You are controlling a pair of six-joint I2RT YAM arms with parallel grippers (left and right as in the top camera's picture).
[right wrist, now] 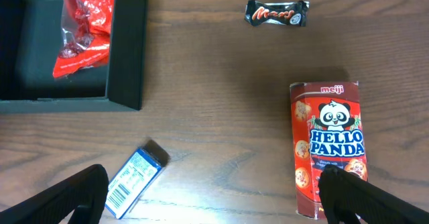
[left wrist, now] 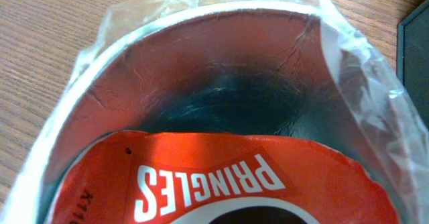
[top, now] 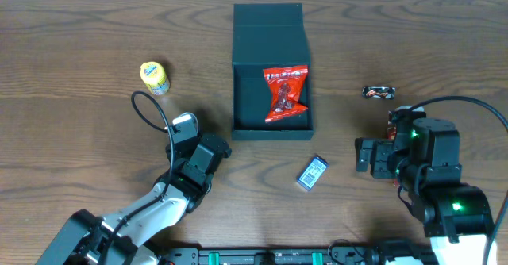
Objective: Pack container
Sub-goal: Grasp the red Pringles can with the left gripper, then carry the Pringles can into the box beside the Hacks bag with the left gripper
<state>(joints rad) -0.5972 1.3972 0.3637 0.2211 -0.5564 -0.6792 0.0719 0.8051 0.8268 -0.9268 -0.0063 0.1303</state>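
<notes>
The container (top: 236,98) stands open on the bench (top: 79,162), toward the far side and about midway between my two arms. Its mouth faces straight up. The flap lid is thrown back flat on the far side, so box and lid together make a long shape running from me toward the far edge. Its walls sit square to the bench edges. A red snack bag (top: 286,94) lies inside, against the right wall.

From my left pincer (top: 189,134) the container is ahead and to the right, near but not touching. A Pringles can (left wrist: 201,177) in loose clear wrap fills that wrist's view, and my fingers are hidden, so I cannot tell whether this pincer grips it or hangs slack.

My right pincer (right wrist: 213,177) is spread wide with nothing between its fingers. The container sits ahead and to its left, well apart. Its right fingertip overlaps the near end of a Hello Panda box (right wrist: 328,137). A small blue-and-white packet (right wrist: 136,178) lies below this pincer and to its left.
</notes>
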